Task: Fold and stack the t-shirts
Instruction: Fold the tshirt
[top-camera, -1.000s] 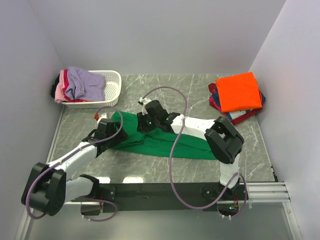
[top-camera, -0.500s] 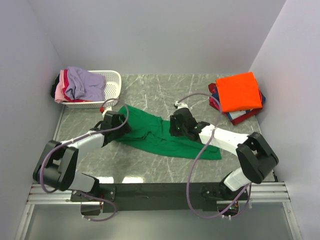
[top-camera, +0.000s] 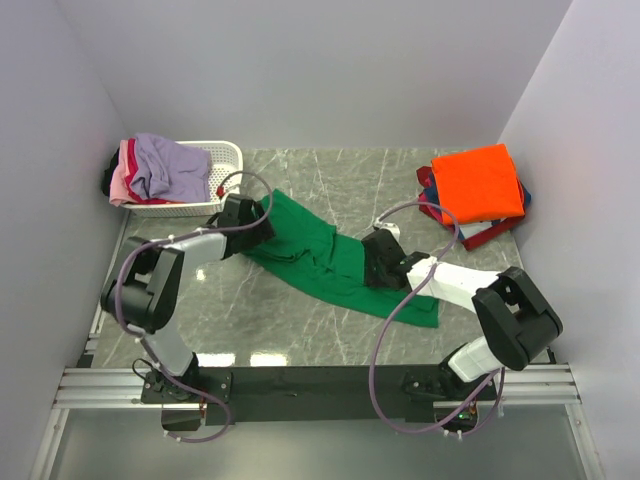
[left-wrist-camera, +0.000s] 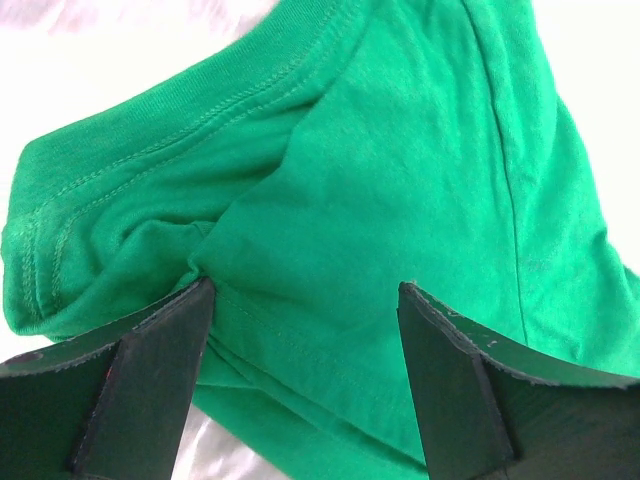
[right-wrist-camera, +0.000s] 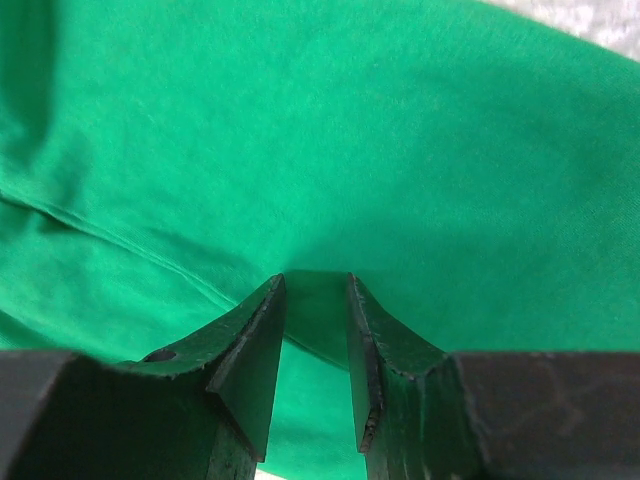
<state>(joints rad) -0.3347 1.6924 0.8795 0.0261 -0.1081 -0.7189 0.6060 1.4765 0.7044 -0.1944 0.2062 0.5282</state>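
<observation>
Overhead cam is nicely lit: bright, even light from above, soft short shadows under the arms (top-camera: 190, 250), and a pale glare patch on the polished desk (top-camera: 250, 357) near its front edge. Everything's sharp there, though the walls (top-camera: 300, 70) lean outward from the wide lens. Left wrist cam is overexposed: the background around the green t-shirt (left-wrist-camera: 400, 180) is blown out to pure white, but the stitching is crisp. The fingers (left-wrist-camera: 150, 380) of the left tool (left-wrist-camera: 305, 290) are dark and a bit soft. Right wrist cam goes dimmer at top left, and the right tool (right-wrist-camera: 315, 285) throws shade on the cloth between its fingers (right-wrist-camera: 250, 350).
</observation>
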